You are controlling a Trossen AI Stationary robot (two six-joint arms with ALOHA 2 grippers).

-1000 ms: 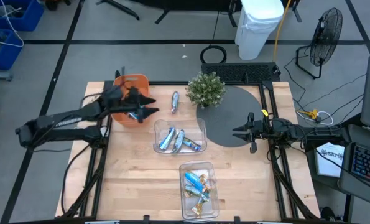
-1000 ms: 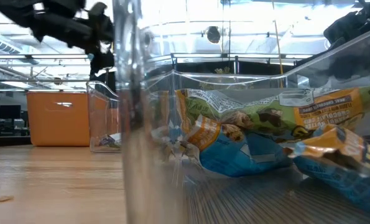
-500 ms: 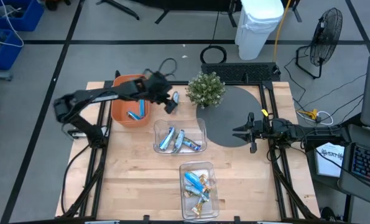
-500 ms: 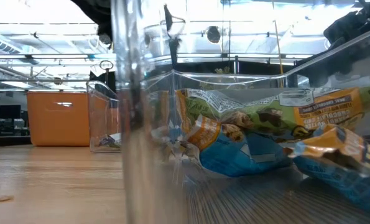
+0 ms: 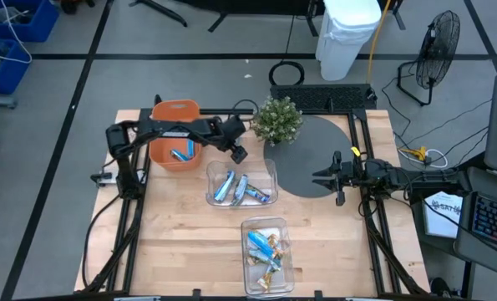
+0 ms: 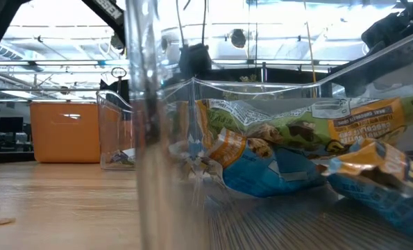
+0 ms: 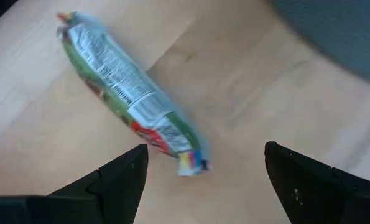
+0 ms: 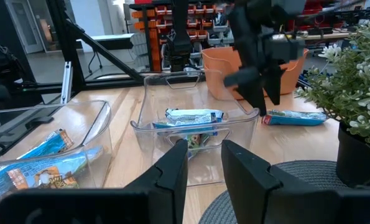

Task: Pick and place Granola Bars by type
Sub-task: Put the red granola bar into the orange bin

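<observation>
High view: left gripper (image 5: 235, 147) swung from the orange bin (image 5: 175, 145) to above the loose bar (image 5: 235, 136) near the plant (image 5: 276, 120); next pick lined up.

Left wrist: fingers (image 7: 116, 180) spread, empty, bar (image 7: 127, 93) lying between.

Right wrist: right gripper (image 8: 203, 163) slightly parted, idle over the mat (image 8: 309, 190).

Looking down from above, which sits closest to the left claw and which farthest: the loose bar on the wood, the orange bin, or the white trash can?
From the left gripper, in the high view:
1. The loose bar, on the bare wood directly under the gripper, between the orange bin and the plant.
2. The orange bin, to the gripper's side, at the table's far left corner.
3. The white trash can, off the table on the floor beyond.
</observation>
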